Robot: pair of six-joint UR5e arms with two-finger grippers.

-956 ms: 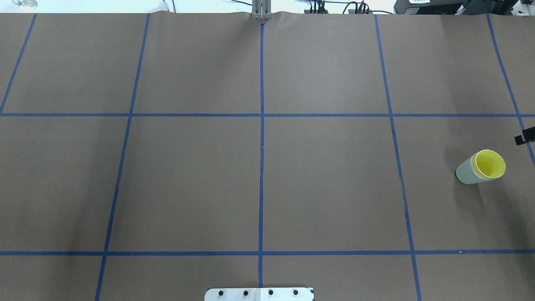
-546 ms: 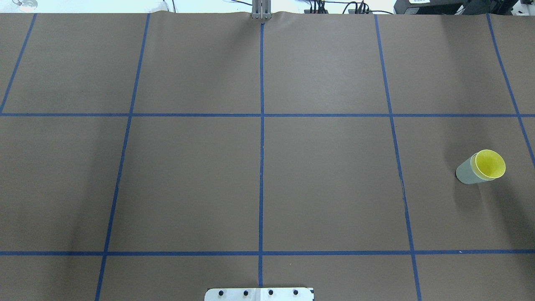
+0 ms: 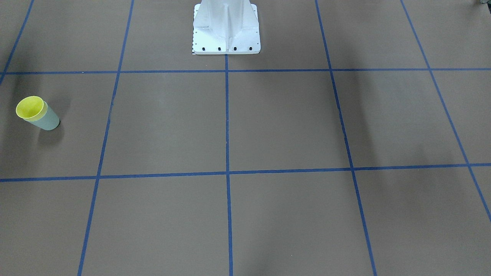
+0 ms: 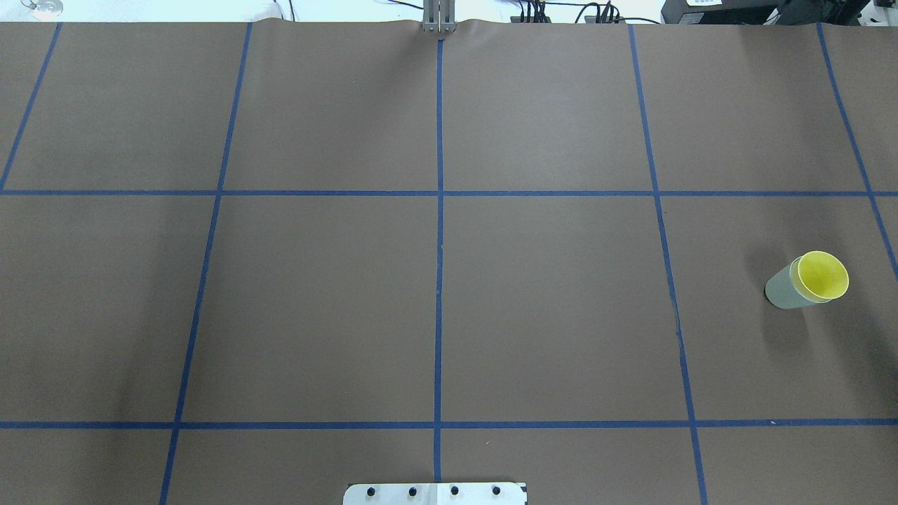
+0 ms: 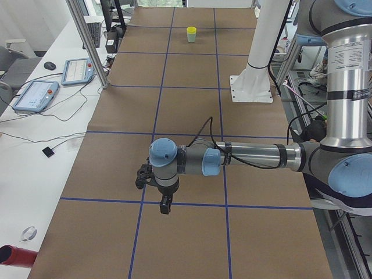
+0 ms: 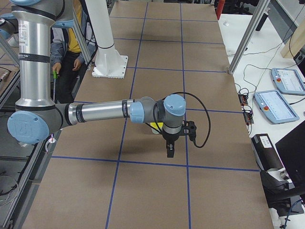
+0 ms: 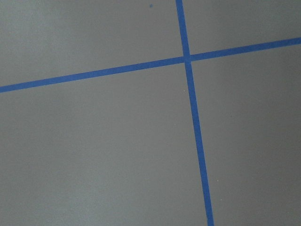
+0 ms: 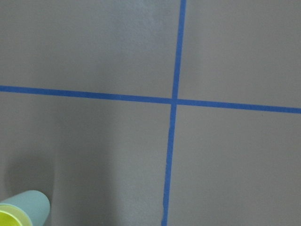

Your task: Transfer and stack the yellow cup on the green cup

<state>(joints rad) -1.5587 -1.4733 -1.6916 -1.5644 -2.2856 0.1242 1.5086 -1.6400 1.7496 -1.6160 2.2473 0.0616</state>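
The yellow cup (image 4: 822,275) sits nested inside the green cup (image 4: 782,289), upright on the brown table at the far right of the overhead view. The pair also shows at the left of the front-facing view (image 3: 29,107) and at the bottom-left corner of the right wrist view (image 8: 30,203). The right gripper (image 6: 169,151) shows only in the exterior right view, hanging over the table just in front of the cups. The left gripper (image 5: 165,208) shows only in the exterior left view, far from the cups. I cannot tell whether either is open or shut.
The white robot base (image 3: 226,28) stands at the table's near-robot edge. Blue tape lines (image 4: 439,280) grid the brown table. Tablets (image 5: 35,95) and cables lie on the side bench. A person (image 6: 71,43) stands behind the base.
A dark tip of the right gripper at the overhead view's right edge, beside the cups, has moved out of view. The cups have not moved.
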